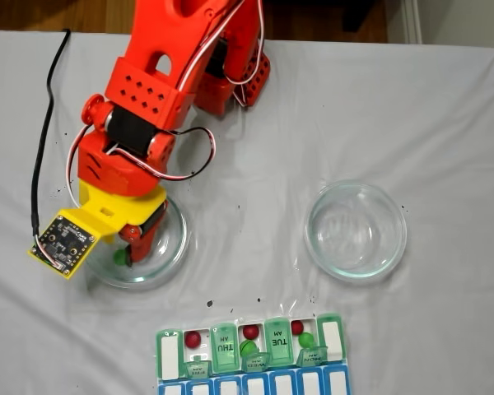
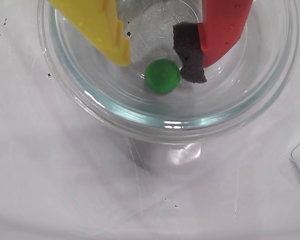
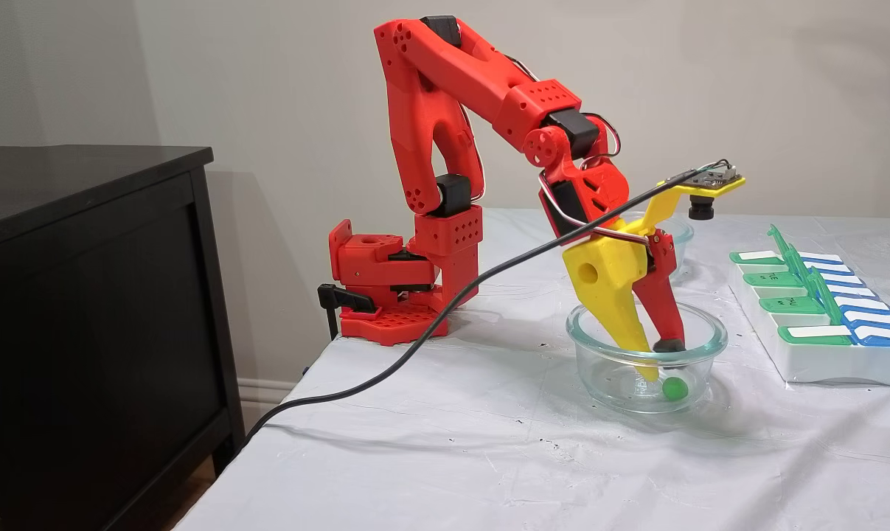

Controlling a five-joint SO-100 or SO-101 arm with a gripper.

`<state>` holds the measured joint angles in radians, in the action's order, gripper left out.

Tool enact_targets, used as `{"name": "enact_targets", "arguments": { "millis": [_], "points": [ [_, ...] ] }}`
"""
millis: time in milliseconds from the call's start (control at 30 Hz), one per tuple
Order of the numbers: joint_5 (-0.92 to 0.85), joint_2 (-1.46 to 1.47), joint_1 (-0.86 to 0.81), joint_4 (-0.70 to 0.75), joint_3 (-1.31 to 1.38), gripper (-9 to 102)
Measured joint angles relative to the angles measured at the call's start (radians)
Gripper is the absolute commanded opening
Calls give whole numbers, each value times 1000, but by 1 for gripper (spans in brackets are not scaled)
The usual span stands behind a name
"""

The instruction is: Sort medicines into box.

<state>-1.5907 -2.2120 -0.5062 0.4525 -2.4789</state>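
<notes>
Green pill [image 2: 162, 75] lay just below our gripper [image 2: 160, 62] tips | jaws parted, empty | dish [image 2: 90, 105] floor, both fingers straddling.

A room in a home is serving as the setting, with a table [image 3: 430, 442] sitting under a wrinkled white cloth against a plain painted wall [image 3: 710, 88]. A dark wooden cabinet [image 3: 83, 295] is standing beside it, white baseboard [image 3: 268, 387] is running along the wall's foot, and wood flooring [image 1: 58, 15] is showing past the table's far edge.
</notes>
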Motion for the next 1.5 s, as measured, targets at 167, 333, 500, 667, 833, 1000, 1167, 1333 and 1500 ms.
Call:
{"name": "enact_targets", "arguments": {
  "millis": [167,333,500,667,833,1000,1167,1333,1500],
  "points": [
    [0,0,0,-57,-43,18],
    [0,0,2,-71,-43,18],
    [-5,0,3,-140,-94,18],
    [-29,0,5,-173,-114,19],
    [-31,0,5,-239,-149,19],
    [-49,0,3,-290,-178,19],
    [-64,0,3,-324,-181,18],
    [-67,0,3,-368,-209,17],
    [-74,0,-2,-402,-222,18]
  ]
}}
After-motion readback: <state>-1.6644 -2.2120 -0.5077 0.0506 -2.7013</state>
